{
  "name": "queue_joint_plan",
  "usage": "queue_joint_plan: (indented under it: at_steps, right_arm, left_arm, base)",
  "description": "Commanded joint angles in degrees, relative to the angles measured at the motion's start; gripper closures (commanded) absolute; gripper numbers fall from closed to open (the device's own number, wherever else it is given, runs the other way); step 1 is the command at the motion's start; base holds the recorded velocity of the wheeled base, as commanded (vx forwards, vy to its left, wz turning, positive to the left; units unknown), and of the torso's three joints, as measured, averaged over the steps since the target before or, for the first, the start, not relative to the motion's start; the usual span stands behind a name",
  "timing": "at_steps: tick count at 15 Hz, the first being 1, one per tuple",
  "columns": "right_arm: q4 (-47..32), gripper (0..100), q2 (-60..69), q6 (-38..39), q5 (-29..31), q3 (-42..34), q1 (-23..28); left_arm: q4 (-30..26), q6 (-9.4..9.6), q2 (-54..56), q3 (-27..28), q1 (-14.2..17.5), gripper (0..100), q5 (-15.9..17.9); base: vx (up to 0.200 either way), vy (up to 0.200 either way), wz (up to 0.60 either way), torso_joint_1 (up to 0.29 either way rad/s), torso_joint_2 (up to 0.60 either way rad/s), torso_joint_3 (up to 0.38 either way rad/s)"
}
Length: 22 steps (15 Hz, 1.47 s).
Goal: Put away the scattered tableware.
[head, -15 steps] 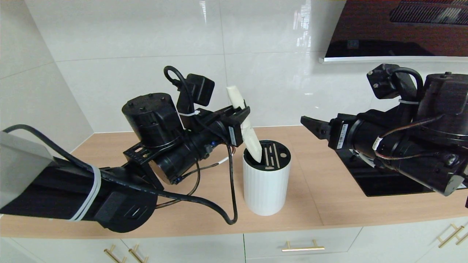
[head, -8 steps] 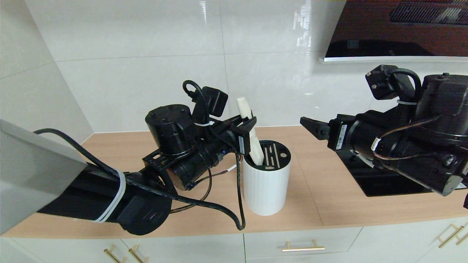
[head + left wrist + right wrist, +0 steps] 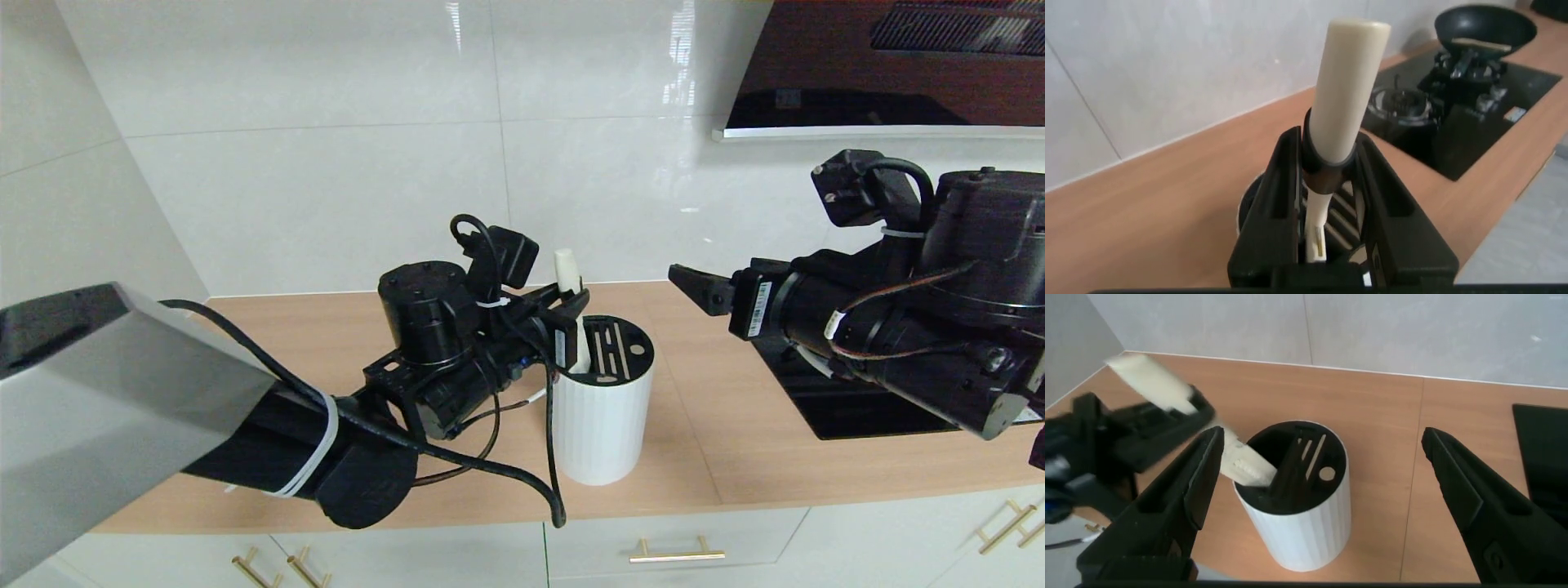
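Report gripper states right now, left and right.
Left gripper: closed on the knife, blade partly down in the white holder.
Right gripper: open, holding nothing.

the knife (image 3: pixel 565 268) is cream, the ribbed holder (image 3: pixel 604 425) white with a black slotted top, the counter (image 3: pixel 718 408) pale wood.

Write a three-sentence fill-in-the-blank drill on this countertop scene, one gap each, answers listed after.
1. The left gripper is ____ on the knife by its cream handle.
2. The right gripper is ____, with nothing between its fingers.
3. The knife's blade points down into the white holder, whose slotted top is coloured ____.
Missing words: shut; open; black.
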<state>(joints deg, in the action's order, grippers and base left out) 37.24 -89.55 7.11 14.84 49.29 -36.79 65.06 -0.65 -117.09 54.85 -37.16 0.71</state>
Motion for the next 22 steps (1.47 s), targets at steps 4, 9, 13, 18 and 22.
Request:
queue_joint_plan:
  at_steps: [4, 9, 13, 18, 22]
  right_arm:
    - [0.02, 0, -0.27, 0.01, -0.07, 0.02, -0.03]
    - [0.02, 0, -0.27, 0.01, -0.07, 0.02, -0.03]
    - [0.02, 0, -0.27, 0.01, -0.07, -0.07, -0.03]
    - [0.37, 0, -0.1, 0.01, 0.02, -0.07, -0.03]
    - [0.73, 0, 4.91, 0.1, 4.32, -2.09, 1.02]
  left_arm:
    - [0.77, -0.06, -4.29, 1.4, -0.02, 100, -0.71]
    - [2.35, -0.06, -4.99, 2.11, -0.64, 0, -2.11]
    - [4.9, -0.06, -4.2, 2.2, -0.99, 0, -2.46]
    - [8.15, -0.58, 1.6, 1.93, -0.9, 0, -4.13]
    - [8.85, -0.58, 19.44, -6.15, 2.79, 0, -4.84]
  base:
    - [0.0, 0.0, 0.0, 0.0, 0.0, 0.0]
    - [0.0, 0.0, 0.0, 0.0, 0.0, 0.0]
    - [0.0, 0.0, 0.0, 0.0, 0.0, 0.0]
    - [0.0, 0.0, 0.0, 0.0, 0.0, 0.0]
    - [0.0, 0.0, 0.0, 0.0, 0.0, 0.0]
